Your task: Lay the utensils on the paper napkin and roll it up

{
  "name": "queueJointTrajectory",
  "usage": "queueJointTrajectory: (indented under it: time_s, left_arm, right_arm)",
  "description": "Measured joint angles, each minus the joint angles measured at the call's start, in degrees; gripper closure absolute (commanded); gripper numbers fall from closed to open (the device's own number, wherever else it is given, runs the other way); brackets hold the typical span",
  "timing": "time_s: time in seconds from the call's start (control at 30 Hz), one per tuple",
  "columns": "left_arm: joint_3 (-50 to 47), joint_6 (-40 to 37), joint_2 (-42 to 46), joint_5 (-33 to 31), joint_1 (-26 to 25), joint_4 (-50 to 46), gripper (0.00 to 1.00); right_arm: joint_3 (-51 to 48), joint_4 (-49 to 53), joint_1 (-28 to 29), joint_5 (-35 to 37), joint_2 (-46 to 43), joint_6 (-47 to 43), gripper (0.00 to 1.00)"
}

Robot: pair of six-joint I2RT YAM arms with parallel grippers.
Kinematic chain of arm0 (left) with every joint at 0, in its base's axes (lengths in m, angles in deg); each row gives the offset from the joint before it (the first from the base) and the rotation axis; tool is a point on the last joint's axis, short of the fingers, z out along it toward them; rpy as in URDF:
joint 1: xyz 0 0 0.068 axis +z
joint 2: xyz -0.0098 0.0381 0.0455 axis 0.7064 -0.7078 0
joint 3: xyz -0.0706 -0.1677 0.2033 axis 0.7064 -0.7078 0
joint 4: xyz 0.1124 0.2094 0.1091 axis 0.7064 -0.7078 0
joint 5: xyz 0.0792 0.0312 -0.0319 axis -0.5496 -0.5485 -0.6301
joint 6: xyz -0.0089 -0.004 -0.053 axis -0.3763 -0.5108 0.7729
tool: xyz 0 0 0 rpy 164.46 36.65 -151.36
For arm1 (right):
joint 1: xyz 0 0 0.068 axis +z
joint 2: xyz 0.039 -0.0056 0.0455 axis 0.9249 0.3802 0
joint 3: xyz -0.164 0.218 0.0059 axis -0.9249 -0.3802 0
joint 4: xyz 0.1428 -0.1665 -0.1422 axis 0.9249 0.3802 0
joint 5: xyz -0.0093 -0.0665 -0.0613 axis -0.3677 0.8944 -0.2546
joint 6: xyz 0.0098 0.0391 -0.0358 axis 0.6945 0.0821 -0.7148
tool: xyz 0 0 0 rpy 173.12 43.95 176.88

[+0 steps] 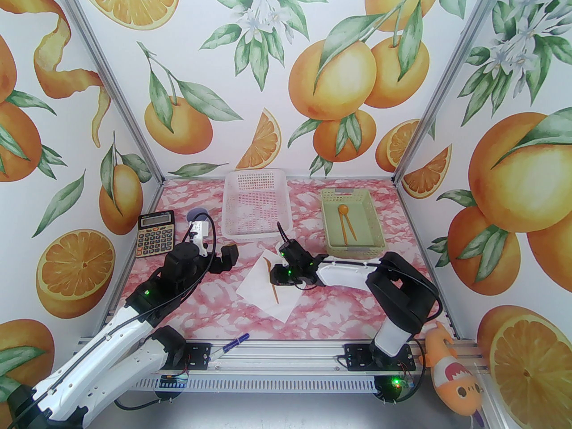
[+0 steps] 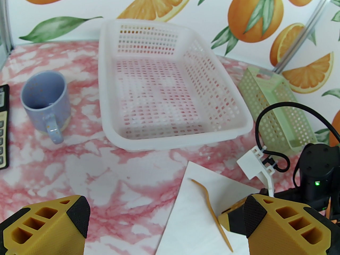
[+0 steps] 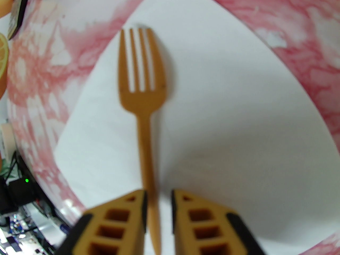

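My right gripper (image 3: 158,195) straddles the fork (image 3: 142,94) handle, jaws slightly parted. The fork lies flat on the paper napkin (image 3: 225,115), inside its edges. My left gripper (image 2: 166,211) hangs wide open beside the napkin's left edge. Beyond, the spoon (image 1: 343,208) lies in the green basket (image 1: 377,235).

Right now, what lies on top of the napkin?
The fork lies on the napkin, its handle between the slightly open right jaws. The paper beneath the jaws themselves is covered.
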Motion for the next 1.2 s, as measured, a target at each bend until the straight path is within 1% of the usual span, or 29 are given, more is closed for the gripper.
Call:
queueJointTrajectory:
  time_s: [0.33,0.4,0.47,0.7,0.83,0.93,1.0,1.1,1.2]
  left_arm:
    - [0.11,-0.22,0.20,-0.35,0.11,-0.48,0.00]
    - [0.11,-0.35,0.35,-0.37,0.15,-0.48,0.00]
    - [0.11,-0.81,0.76,-0.35,0.28,-0.48,0.00]
    - [1.20,-3.63,1.49,0.24,1.07,-0.59,0.00]
    - [2.64,-7.74,1.46,0.79,1.27,-0.55,0.00]
    - [4.02,-12.20,1.31,1.66,1.40,-0.59,0.00]
    - [4.76,-15.30,1.25,2.86,1.51,-0.48,0.00]
    - [4.92,-21.00,1.46,6.45,1.62,0.57,0.00]
    - [4.92,-27.08,1.55,10.64,1.62,2.49,0.00]
  right_arm:
    - [0.07,1.44,0.00,0.50,-2.58,-0.22,0.67]
    - [0.07,1.66,0.00,0.70,-2.97,-0.26,0.61]
    - [0.07,2.27,0.00,1.09,-3.69,-0.61,0.59]
    - [0.07,3.17,0.00,2.80,-7.21,-2.34,0.44]
    - [0.07,4.31,-0.02,3.89,-8.74,-3.58,0.35]
    - [0.07,4.76,-0.17,4.87,-10.62,-4.57,0.27]
    - [0.07,4.90,-0.52,5.33,-12.02,-5.16,0.24]
    - [0.04,5.25,-1.42,5.97,-14.12,-5.90,0.18]
    - [0.04,5.62,-2.43,6.54,-15.76,-6.71,0.11]
